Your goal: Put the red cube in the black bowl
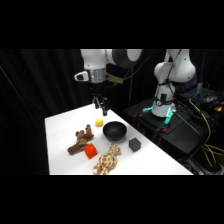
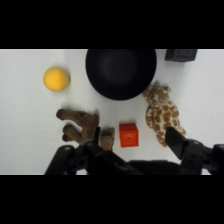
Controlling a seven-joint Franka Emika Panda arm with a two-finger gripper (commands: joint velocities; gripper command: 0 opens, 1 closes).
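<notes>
Nothing gripped yet: your jaws (image 2: 137,145) hang spread, high over the worktop (image 1: 60,130). Cube (image 2: 128,135) sits near the bowl (image 2: 121,72), between two toys. Approach step; descend squarely next.

I read the black bowl (image 2: 121,72) as matte; the red cube (image 2: 128,135) below it smooth, perhaps plastic; the giraffe toy (image 2: 163,114) right of the bowl, plush cloth.

White table (image 1: 60,125) is occupied by black bowl (image 1: 114,131), red cube (image 1: 90,151), yellow ball (image 1: 99,121), grey cube (image 1: 134,145), brown plush (image 1: 81,140), giraffe plush (image 1: 107,161).
</notes>
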